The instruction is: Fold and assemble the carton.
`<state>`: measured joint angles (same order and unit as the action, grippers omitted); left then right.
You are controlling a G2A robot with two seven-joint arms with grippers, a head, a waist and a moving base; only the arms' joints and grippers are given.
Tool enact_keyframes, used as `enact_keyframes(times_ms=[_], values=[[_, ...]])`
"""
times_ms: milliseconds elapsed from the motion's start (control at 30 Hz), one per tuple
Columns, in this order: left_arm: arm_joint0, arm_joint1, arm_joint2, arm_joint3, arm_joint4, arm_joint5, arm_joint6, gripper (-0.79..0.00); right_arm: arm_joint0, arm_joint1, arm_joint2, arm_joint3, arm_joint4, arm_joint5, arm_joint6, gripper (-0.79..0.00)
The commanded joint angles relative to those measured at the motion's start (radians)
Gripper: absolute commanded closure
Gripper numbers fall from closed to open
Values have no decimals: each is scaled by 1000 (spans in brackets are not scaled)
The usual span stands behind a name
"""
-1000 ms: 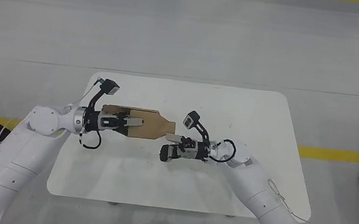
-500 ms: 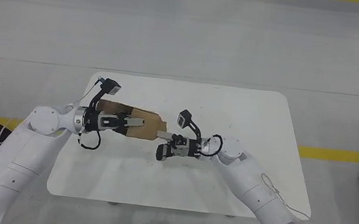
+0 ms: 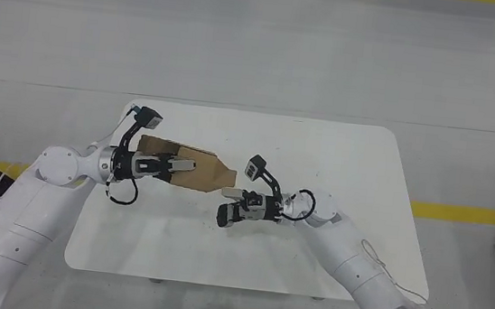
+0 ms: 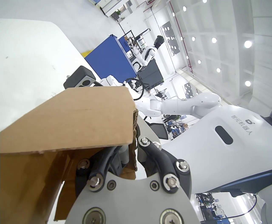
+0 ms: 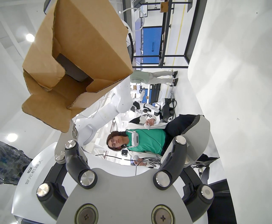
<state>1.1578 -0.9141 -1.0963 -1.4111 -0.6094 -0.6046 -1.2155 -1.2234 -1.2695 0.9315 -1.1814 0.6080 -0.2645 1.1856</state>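
Over the left half of the table (image 3: 346, 165), the left gripper (image 3: 183, 166) stays clamped on the carton (image 3: 211, 176), which has tipped up toward the empty, spread-fingered right gripper (image 3: 225, 214), seemingly presenting its open end for flap folding.

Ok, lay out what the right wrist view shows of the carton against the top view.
Right wrist view: the carton from its open end, hollow inside, end flaps unfolded. Top view: the left gripper clamping the carton's other end over the table, the open right gripper beside the open end. Both: the brown carton, not yet closed.
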Motion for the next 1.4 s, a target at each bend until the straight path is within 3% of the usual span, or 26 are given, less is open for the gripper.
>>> enact_keyframes(times_ms=[0,267,633,833,1033,1200,1367], values=[[-1,-1,1,0,0,0,0,0,-4,3,2,-5,-20,10,-17,-785],[-3,-6,6,-5,-2,1,-1,0,2,-4,-17,-29,-58,37,-127,-785],[-14,-15,18,7,1,0,0,0,22,-13,-39,-16,-44,48,-119,-785],[-7,-14,-5,27,-22,-10,10,0,1,-2,32,18,82,-30,-44,-785],[2,-14,-19,41,-52,12,5,0,-60,5,98,-24,189,-206,9,-785],[-2,-21,-6,41,-46,47,19,0,-87,-1,91,-83,152,-302,-51,-745],[-3,-26,1,41,-33,59,22,0,-80,-10,70,-95,143,-325,-90,-693]])
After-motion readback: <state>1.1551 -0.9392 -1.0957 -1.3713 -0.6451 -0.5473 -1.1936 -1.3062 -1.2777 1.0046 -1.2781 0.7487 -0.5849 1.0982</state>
